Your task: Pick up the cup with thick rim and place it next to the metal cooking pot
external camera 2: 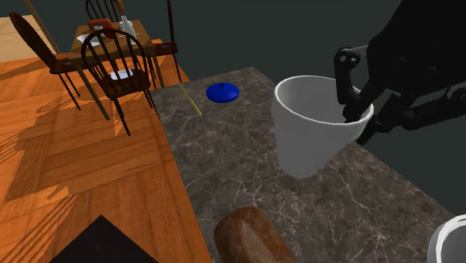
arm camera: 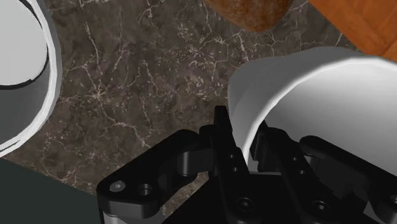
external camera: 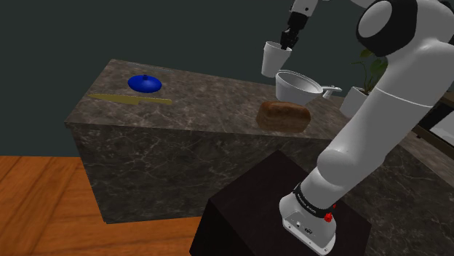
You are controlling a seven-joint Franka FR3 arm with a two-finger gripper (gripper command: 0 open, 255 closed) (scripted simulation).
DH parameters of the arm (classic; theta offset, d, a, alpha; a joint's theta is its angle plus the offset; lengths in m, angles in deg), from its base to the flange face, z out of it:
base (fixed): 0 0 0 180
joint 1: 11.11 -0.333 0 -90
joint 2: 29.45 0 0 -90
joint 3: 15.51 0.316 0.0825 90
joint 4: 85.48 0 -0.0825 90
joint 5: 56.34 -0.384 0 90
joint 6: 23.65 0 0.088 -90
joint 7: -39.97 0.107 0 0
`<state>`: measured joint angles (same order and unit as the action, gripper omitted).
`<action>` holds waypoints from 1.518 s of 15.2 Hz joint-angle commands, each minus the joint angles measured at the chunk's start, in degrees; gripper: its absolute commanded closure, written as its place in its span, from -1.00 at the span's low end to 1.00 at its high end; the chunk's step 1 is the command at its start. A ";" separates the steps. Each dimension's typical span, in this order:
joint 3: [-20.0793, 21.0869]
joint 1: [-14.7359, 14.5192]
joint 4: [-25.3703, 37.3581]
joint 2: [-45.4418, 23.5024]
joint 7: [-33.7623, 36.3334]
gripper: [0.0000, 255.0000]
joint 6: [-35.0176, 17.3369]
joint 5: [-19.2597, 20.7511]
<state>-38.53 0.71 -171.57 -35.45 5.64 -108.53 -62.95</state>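
Already lifted clear of the tabletop [external camera: 182,120]: white thick-rimmed cup [external camera 2: 314,134], clamped at its rim by the tool [external camera 2: 352,112], one finger inside the wall, one outside. Hanging just beside and above the pale grey cooking pot [external camera: 297,86] in the shoulder view. Judged past halfway: pickup done. Left to do: lowering onto bare stone next to that pot, near the brown bread loaf [external camera: 284,115], then letting go. Dark veined stone for the tabletop; blue lid [external camera: 145,84] and long yellow utensil [external camera: 131,99] toward its end away from the stand. Around it, orange wood floor [external camera 2: 89,172], spindle-back chairs [external camera 2: 112,71] at a dining table [external camera 2: 89,36], dark teal wall [external camera: 145,29].
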 commanded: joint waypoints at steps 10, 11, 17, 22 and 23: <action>-6.46 7.13 -4.17 3.65 -13.80 1.00 0.10 2.88; -7.10 7.84 -4.15 3.63 -15.16 1.00 0.18 3.02; -11.13 12.45 -2.47 2.00 -23.80 1.00 0.88 3.13; -14.45 17.10 1.05 -1.45 -31.64 1.00 1.87 1.93; -15.07 18.17 2.00 -2.39 -33.27 1.00 2.14 1.52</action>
<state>-52.99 17.91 -170.13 -37.18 -25.99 -106.47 -61.15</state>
